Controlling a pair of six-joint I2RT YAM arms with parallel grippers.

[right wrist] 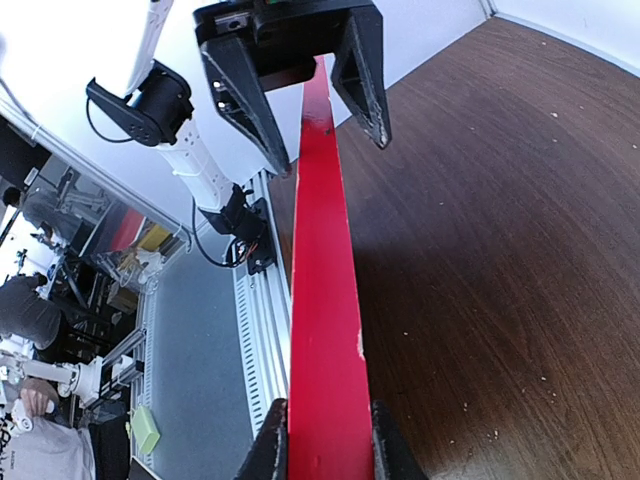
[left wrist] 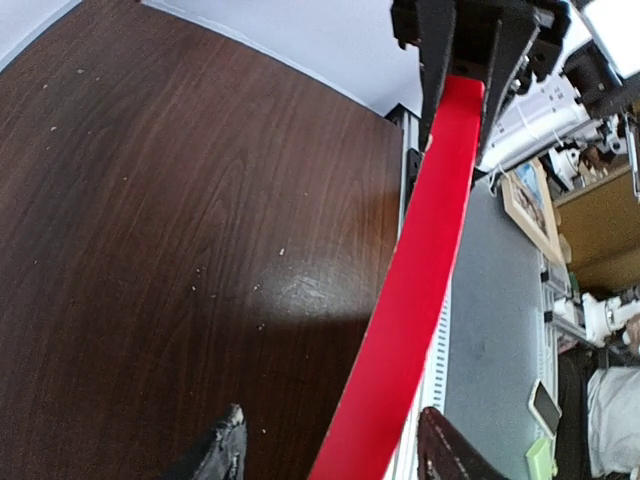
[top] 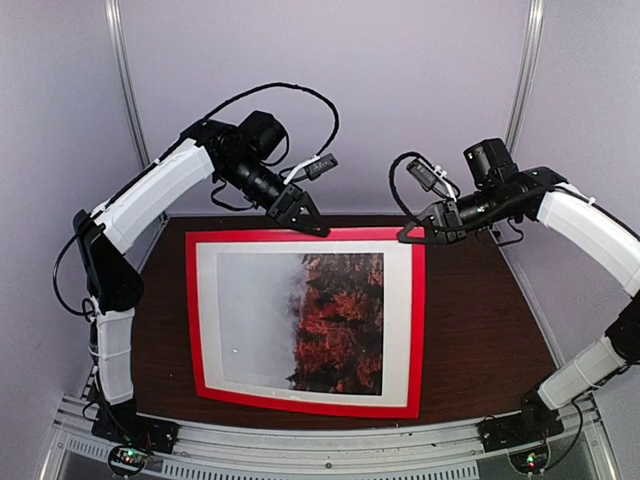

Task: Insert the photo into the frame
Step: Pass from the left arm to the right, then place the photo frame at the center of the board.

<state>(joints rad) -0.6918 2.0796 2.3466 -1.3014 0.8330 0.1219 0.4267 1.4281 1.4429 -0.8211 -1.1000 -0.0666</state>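
Photo (top: 300, 320) sits inside frame (top: 416, 320), its red landscape half twd right edge of tabletop (top: 480, 330). Frame spans mid tabletop, far rail lifted off the wood, near rail low by near edge. Right end effector (top: 406, 238) is clamped on frame's far-right corner, fingers tight vs. red rail. Left end effector (top: 318, 228) straddles far rail abt midway, fingers spread wide, not gripping.
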